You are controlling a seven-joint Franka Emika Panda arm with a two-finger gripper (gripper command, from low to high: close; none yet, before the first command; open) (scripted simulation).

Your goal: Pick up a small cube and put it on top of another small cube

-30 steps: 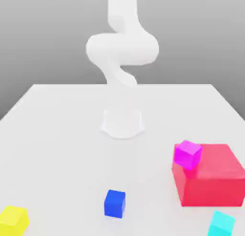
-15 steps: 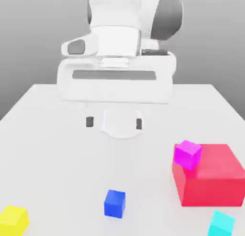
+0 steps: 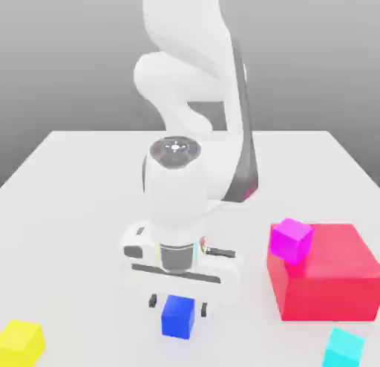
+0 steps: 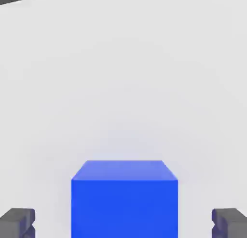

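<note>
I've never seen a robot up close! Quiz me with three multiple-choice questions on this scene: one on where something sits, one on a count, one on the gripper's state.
1. Where is the magenta cube?
A. on the red block
B. on the table
C. in the gripper

2. How many small cubes are there?
A. two
B. four
C. six

3. The gripper is:
A. shut on the blue cube
B. open around it
C. open, far from it

Answers: 1 A, it rests on the block's corner. 2 B, blue, magenta, yellow, cyan. 3 B, fingers flank the cube with gaps.

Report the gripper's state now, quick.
Gripper: open, holding nothing; its jaws stand apart on either side of the blue cube, clear of it in the hand view.
</note>
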